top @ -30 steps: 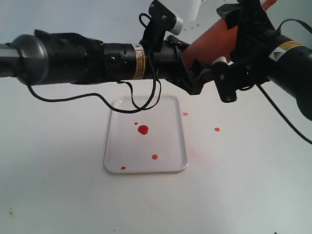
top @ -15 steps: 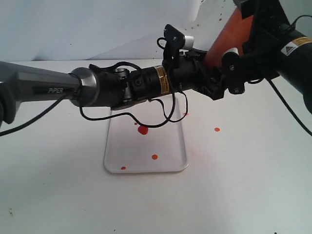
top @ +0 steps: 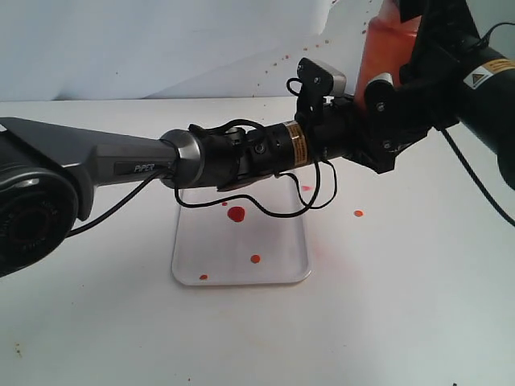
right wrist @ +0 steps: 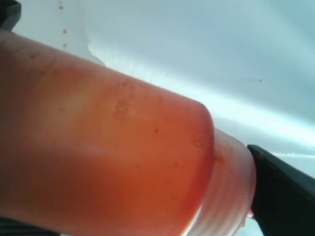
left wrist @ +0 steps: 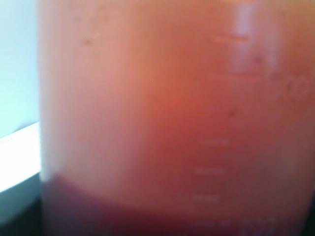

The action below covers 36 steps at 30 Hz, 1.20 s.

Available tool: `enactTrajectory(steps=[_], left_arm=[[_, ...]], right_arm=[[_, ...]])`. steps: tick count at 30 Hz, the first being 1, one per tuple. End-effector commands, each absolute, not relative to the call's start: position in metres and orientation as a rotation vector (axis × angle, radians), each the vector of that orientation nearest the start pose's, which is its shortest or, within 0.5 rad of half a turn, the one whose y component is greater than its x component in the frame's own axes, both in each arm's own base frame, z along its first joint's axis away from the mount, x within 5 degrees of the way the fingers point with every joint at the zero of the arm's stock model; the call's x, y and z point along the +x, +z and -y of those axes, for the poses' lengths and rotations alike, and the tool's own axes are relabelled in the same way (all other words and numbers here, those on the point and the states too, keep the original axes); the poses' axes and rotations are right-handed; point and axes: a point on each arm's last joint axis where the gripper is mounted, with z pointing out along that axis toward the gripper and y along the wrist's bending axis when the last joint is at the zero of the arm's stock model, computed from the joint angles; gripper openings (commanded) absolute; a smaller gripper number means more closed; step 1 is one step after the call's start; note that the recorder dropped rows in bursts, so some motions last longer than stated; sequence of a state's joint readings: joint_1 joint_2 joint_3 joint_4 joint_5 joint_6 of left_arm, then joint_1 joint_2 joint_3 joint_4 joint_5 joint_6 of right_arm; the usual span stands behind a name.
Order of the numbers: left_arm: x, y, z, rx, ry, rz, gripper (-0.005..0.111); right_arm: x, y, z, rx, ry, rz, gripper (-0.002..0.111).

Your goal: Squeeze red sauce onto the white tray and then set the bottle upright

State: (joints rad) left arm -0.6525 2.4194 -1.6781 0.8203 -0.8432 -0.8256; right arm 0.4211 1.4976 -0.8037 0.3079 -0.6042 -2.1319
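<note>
Filling the left wrist view, the bottle (left wrist: 162, 113) blocks all sight of the jaws there; faint raised graduation marks show on its wall. In the exterior view the left gripper (top: 360, 138) and right gripper (top: 396, 96) merge into one black cluster at 1 o'clock from the white tray (top: 201, 241). Both are more than half open, and the left most likely has hold of the bottle; whether the right does too cannot be told.

The bottle's orange body rises near upright from that cluster. Its top is cut off by the frame edge and its base is hidden, so contact with the table (top: 402, 322) cannot be confirmed. In the right wrist view one dark fingertip (right wrist: 278, 189) sits just beside the pale collar (right wrist: 231, 187), possibly touching it. The nozzle and cap are out of sight.

Contents:
- Bottle: a darker band (left wrist: 123, 211) along one edge of the left wrist view, blurred.
- Tray: flat on the table, its 12 o'clock end crossed by the left arm (top: 121, 165) and cable. It holds red sauce (top: 236, 214) as one larger blob near the middle, a speck at the blob's 11 o'clock, a drop toward 5 o'clock and a small one by the 7 o'clock corner.
- Table: one drop well out at the tray's 3 o'clock, another just beside the rim at 2 o'clock.
</note>
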Motion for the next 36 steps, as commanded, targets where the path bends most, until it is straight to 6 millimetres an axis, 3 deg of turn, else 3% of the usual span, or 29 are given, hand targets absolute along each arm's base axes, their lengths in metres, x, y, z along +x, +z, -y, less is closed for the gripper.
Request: enactTrajectory(steps=[1, 10, 13, 17, 21, 23, 31, 36], left_arm=[[0.379, 0.131, 0.375, 0.796, -1.105, -1.567, 0.004], [0.382, 0.133, 0.374, 0.735, -1.104, -1.570, 0.004], [0.383, 0.133, 0.374, 0.739, -1.097, -1.565, 0.004], [0.383, 0.133, 0.374, 0.746, -1.090, -1.560, 0.004], [0.383, 0.133, 0.374, 0.749, -1.087, -1.558, 0.004], [0.383, 0.133, 0.374, 0.749, -1.087, -1.558, 0.004], [0.384, 0.134, 0.373, 0.709, -1.096, -1.564, 0.004], [0.386, 0.136, 0.372, 0.669, -1.093, -1.562, 0.004]], right_arm=[[0.293, 0.295, -0.139, -1.467, -1.198, -0.796, 0.000], [0.294, 0.299, -0.129, -1.371, -1.206, -0.926, 0.001], [0.291, 0.297, -0.133, -1.467, -1.174, -0.870, 0.011], [0.289, 0.296, -0.138, -1.545, -1.176, -0.782, 0.043], [0.289, 0.299, -0.139, -1.545, -1.188, -0.755, 0.088], [0.289, 0.300, -0.139, -1.538, -1.197, -0.745, 0.094], [0.282, 0.312, -0.138, -1.520, -1.229, -0.676, 0.083], [0.267, 0.328, -0.130, -1.502, -1.193, -0.712, 0.062]])
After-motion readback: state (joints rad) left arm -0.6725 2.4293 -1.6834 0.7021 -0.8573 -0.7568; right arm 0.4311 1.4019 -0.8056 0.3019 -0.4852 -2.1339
